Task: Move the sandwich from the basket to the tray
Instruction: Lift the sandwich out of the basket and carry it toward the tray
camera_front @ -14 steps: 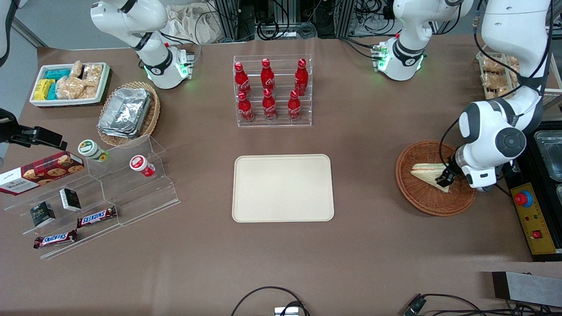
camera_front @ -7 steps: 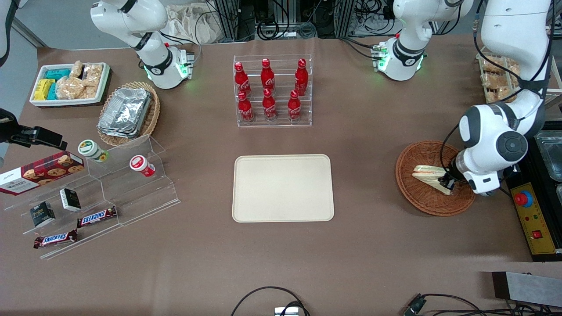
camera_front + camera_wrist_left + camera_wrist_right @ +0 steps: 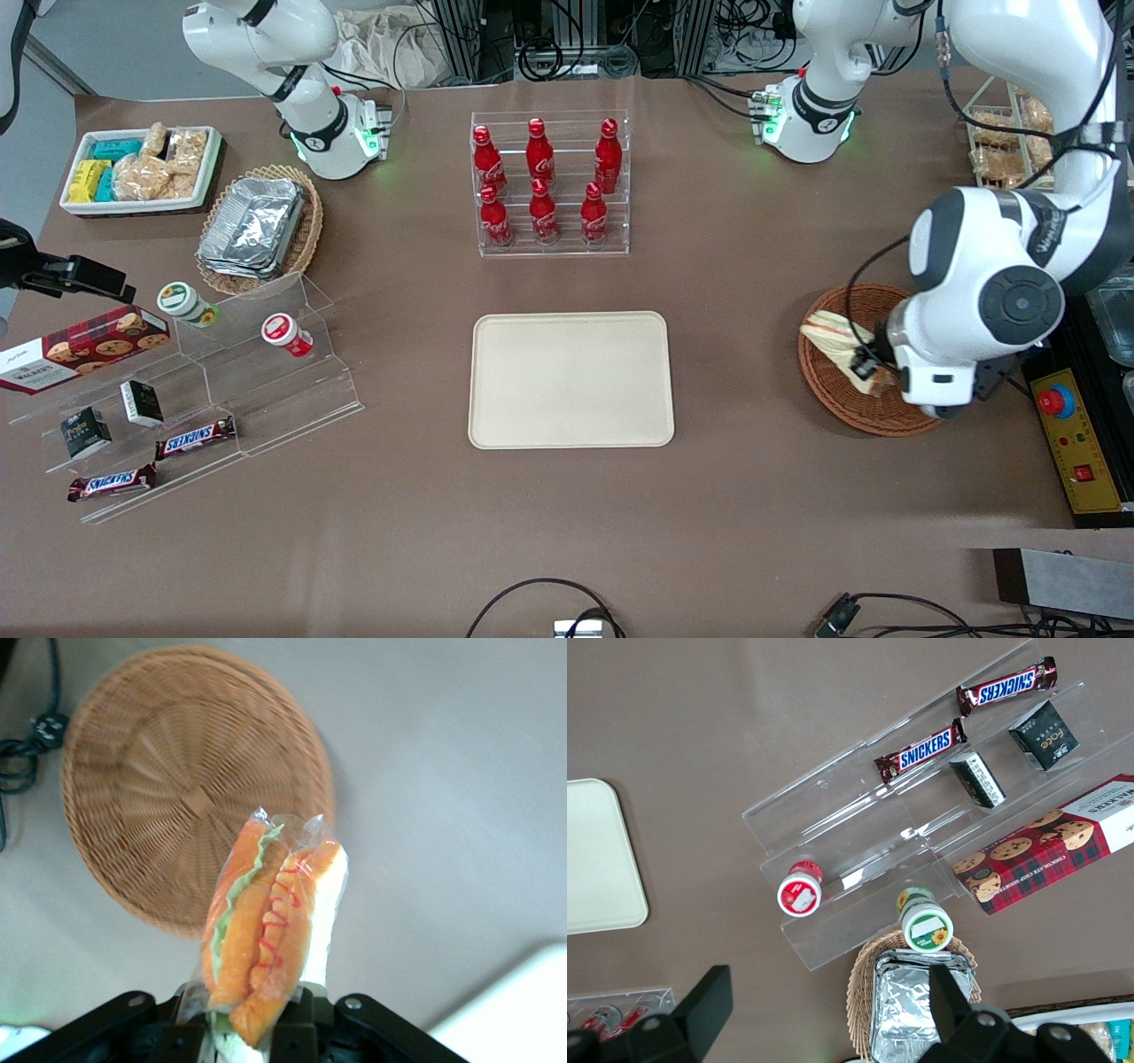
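gripper clamped on sandwich, lifted above basket, tray well apart; soft, light, slippery wrap, so I'd judge hold the bread end gently, not filling

1. A brown desk fills the room's middle.
2. Grey floor shows at its corner.
3. Black cables and metal frames line the desk's edge farthest from the front camera.

Reddish-brown woven basket; orange-and-green sandwich; cream tray.
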Robot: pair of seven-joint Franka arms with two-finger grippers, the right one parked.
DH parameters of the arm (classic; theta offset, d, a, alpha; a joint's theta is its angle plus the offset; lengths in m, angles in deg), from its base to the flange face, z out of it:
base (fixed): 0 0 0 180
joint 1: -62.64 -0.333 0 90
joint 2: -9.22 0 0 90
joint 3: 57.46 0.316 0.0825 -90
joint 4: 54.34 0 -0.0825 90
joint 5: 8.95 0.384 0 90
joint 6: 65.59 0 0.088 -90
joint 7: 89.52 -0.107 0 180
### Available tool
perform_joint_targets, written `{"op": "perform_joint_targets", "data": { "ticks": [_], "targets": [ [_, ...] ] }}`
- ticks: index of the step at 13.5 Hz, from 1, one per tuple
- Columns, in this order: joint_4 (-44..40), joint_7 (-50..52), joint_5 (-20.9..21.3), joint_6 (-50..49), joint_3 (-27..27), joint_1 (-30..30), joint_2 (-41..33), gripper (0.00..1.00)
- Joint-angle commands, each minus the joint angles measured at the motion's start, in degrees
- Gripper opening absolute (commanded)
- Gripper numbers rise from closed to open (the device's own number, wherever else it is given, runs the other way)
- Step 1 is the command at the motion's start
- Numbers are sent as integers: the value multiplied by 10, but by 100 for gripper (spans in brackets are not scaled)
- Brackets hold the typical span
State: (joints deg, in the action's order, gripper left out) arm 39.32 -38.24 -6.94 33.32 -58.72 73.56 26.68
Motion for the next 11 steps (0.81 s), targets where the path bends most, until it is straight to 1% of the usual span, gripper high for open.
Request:
{"op": "perform_joint_targets", "data": {
  "ticks": [1,3,4,6,7,8,9,10,11],
  "targets": [
    [-96,-20,-17,-48,-63,2,27,0],
    [-116,-22,-13,-36,-136,8,62,0],
    [-142,-22,-10,-24,-154,11,94,0],
    [-174,-21,-8,30,-210,12,162,0],
    [-174,-20,10,67,-225,13,192,0],
    [-171,-17,44,97,-235,24,215,0],
    [-170,-12,76,108,-234,50,235,0],
    [-170,-10,93,110,-234,61,249,0],
    [-169,-15,101,110,-234,62,261,0]
  ]
}}
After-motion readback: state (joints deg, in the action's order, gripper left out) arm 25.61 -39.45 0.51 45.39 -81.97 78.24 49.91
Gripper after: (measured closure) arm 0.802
